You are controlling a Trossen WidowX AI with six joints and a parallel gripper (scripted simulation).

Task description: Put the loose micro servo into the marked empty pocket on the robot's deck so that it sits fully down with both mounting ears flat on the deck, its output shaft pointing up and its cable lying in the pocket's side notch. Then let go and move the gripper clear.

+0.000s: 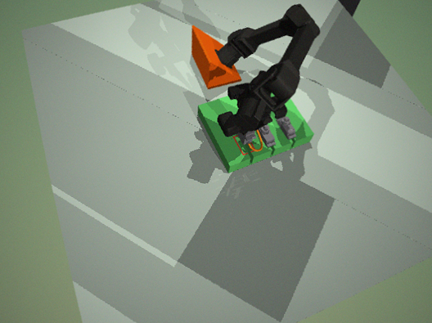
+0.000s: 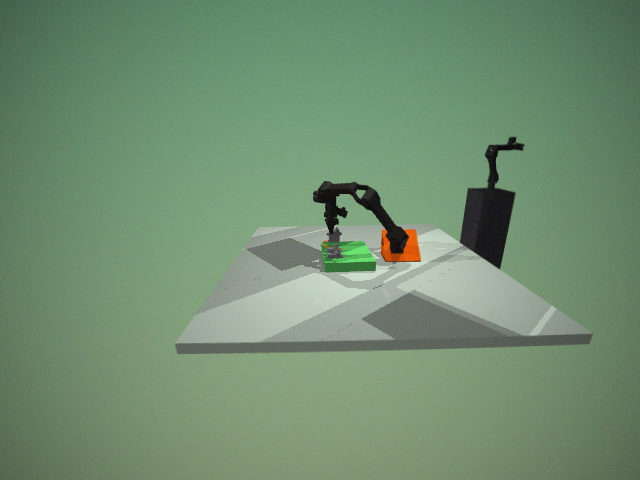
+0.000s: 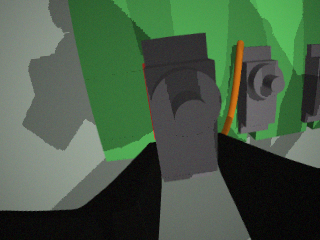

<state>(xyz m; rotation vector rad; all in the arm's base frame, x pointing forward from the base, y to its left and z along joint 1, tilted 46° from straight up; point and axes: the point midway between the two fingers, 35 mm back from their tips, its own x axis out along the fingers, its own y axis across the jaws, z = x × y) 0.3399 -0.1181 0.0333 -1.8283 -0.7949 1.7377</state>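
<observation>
A plain green backdrop surrounds a pale grey table point(image 2: 289, 320), on which the green deck point(image 1: 217, 132) lies just beside the arm's orange base point(image 1: 201, 47). The gripper point(image 3: 187, 154) hangs over the deck's near end, its fingers clamped on the loose micro servo point(image 3: 182, 114), which is held upright above the red-outlined pocket point(image 1: 240, 148) and does not look seated yet. Its orange cable point(image 3: 234, 87) curves down alongside, between it and the neighbouring seated servo point(image 3: 262, 87). The servo is likely light, rigid and smooth-sided, so a firm hold across its flat side walls, below the ears, seems best; the thin cable is limp and could snag on the pocket's rim rather than drop into the notch
</observation>
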